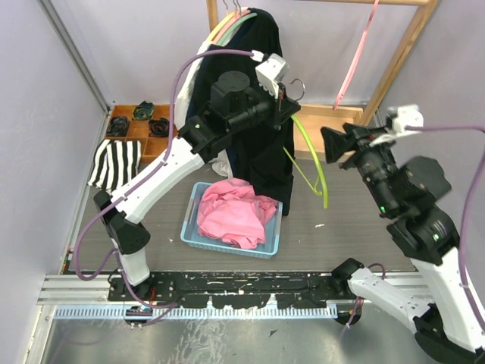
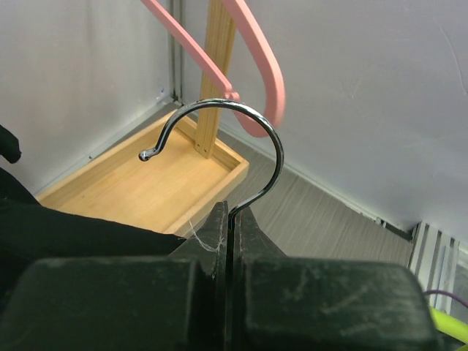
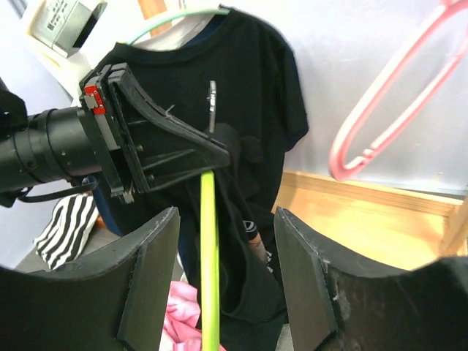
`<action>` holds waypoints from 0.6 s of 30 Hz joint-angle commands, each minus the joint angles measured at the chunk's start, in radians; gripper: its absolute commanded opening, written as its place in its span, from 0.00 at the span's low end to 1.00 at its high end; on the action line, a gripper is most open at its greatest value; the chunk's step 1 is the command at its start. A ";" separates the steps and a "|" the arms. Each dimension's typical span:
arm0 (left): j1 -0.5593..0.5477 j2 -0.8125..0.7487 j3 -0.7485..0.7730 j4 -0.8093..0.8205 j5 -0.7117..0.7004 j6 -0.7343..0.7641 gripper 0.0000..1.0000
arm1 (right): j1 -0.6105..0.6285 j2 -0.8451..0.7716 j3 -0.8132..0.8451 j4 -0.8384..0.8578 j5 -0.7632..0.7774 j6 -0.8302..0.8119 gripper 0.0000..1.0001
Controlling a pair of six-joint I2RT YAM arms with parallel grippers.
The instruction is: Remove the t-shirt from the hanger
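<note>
Black t-shirt [image 1: 261, 53] hangs at the rear rack, behind the left arm and beyond the blue basket [image 1: 191, 227] of pink cloth [image 1: 235, 216]. I see the lime hanger [image 1: 317, 171] dangling by its metal hook [image 2: 272, 142], which the left gripper [image 2: 229, 219] clamps tight. The right gripper [image 3: 227, 219] stands parted, with the hanger's bar in view between its fingers.

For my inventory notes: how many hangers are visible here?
5 for certain: a pink hanger hanging empty at the right, a lime hanger held by the left gripper, a pale green hanger inside the black t-shirt, and a yellow and a pink hanger beside it. More may be hidden there.
</note>
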 commanded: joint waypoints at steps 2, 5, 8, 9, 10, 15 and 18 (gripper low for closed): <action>-0.041 0.004 0.083 -0.039 -0.058 0.062 0.00 | -0.002 0.133 0.080 -0.037 -0.111 0.012 0.61; -0.043 0.010 0.090 -0.045 -0.062 0.063 0.00 | -0.002 0.174 0.099 -0.063 -0.102 0.012 0.61; -0.043 0.011 0.098 -0.050 -0.065 0.064 0.00 | -0.002 0.203 0.112 -0.092 -0.088 0.012 0.62; -0.043 0.014 0.104 -0.054 -0.065 0.065 0.00 | -0.002 0.211 0.113 -0.102 -0.088 0.013 0.62; -0.043 0.018 0.110 -0.061 -0.065 0.066 0.00 | -0.001 0.216 0.115 -0.109 -0.089 0.012 0.62; -0.042 0.030 0.135 -0.077 -0.070 0.072 0.00 | -0.002 0.217 0.093 -0.115 -0.106 0.020 0.61; -0.043 0.032 0.142 -0.077 -0.074 0.073 0.00 | -0.002 0.210 0.072 -0.114 -0.105 0.021 0.59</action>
